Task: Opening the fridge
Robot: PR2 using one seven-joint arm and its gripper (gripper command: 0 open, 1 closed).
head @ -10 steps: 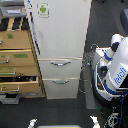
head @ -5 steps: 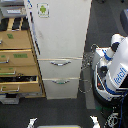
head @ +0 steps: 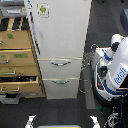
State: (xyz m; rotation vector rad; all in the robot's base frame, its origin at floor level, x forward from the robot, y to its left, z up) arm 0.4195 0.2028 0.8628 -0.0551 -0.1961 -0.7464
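The exterior view shows a tall white fridge (head: 60,45) standing in the middle of the scene on a dark floor (head: 65,112). Its large upper door (head: 62,30) is closed and carries a small sticker with a green emblem (head: 43,9) near the top. Below the door there are two white drawers, each with a silver bar handle: the upper handle (head: 60,63) and the lower handle (head: 60,81); both drawers look closed. Touching the fridge on the exterior view's left stands a tan wooden drawer cabinet (head: 17,57), and one of its lower drawers (head: 19,88) is pulled out a little. On the exterior view's right, near the fridge but apart from it, is a rounded white and blue robot body (head: 114,67) with pale cables (head: 89,62) hanging between it and the fridge. At the bottom edge, two pale pointed parts (head: 30,121) and (head: 94,121) are visible, well below the fridge drawers and not touching them; they are too small and blurred to say if they belong to the gripper. I cannot find the gripper clearly, so I cannot tell whether it is spread or pressed together.
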